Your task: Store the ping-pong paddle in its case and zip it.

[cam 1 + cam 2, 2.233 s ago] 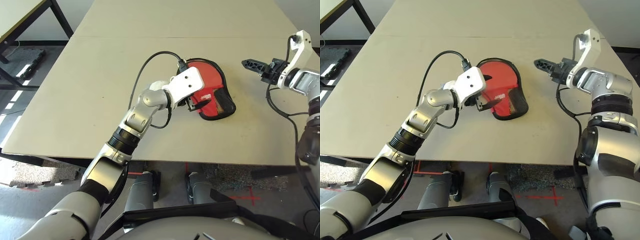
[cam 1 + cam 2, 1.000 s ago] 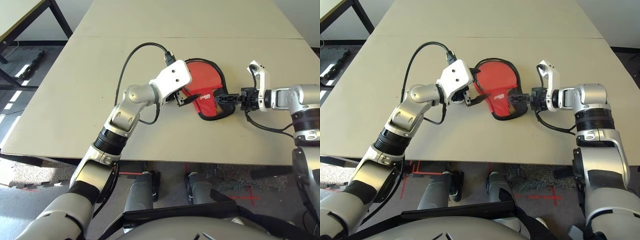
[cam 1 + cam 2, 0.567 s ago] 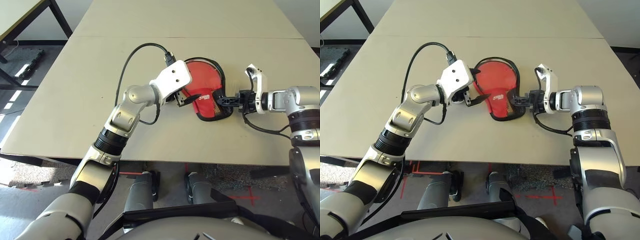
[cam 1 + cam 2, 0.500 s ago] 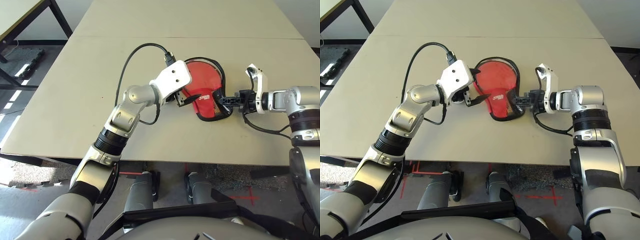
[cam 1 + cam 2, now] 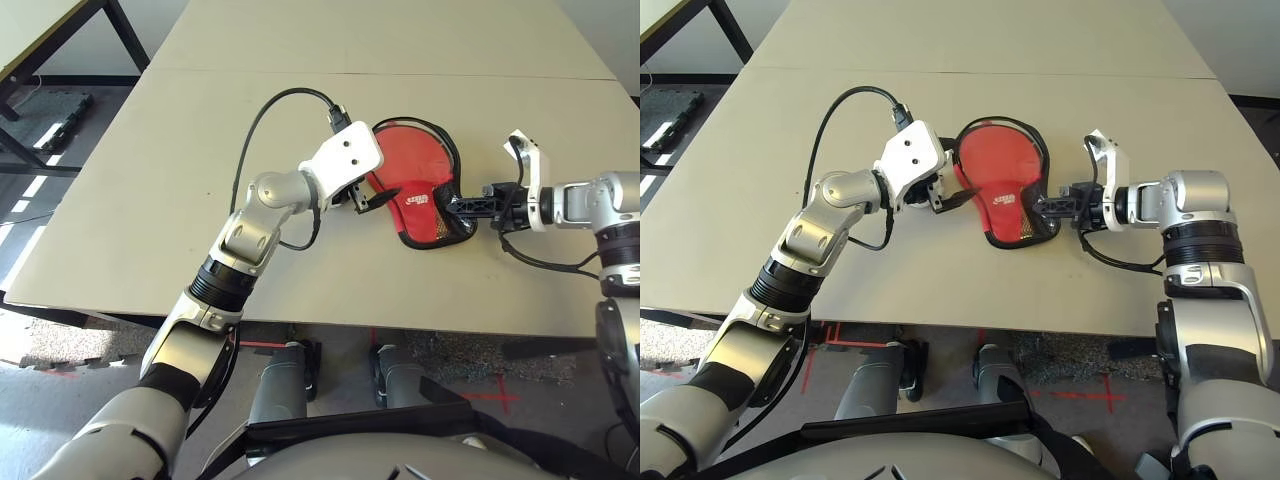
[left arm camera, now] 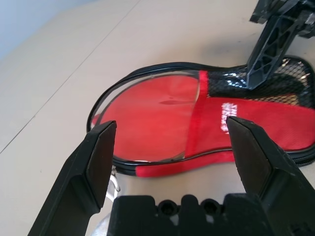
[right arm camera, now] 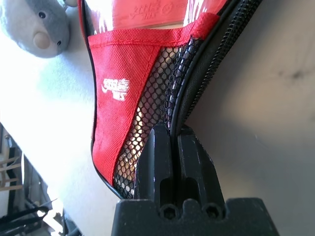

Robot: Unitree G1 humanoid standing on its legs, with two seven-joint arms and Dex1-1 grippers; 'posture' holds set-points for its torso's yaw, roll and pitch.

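**Now the right pincer has bitten the case's narrow end**

Earlier the right pincer (image 5: 462, 205) stood well away from the case (image 5: 418, 188); its two fingers are now pressed flat together. In the right wrist view they are closed on the black zipper trim (image 7: 194, 96) at the case's mesh-pocket end, so the case is pinched there, though whether the zipper pull itself is between the fingers cannot be told. The narrow end has not visibly shifted toward the right edge of the tabletop (image 5: 200, 130) along with that arm, so it cannot be told yet whether the grip is holding.

The left pincer (image 6: 174, 147) has not changed: its fingers stand wide apart and empty, hovering just beside the round end of the case on the side toward the left edge. The case lies flat around the middle of the tabletop, and the ping-pong paddle (image 6: 152, 120) sits inside it, its red face showing through the clear window of the round end.

My reading is that the paddle is stowed and the zipping step is starting; the trim around the round end looks unclosed as yet.
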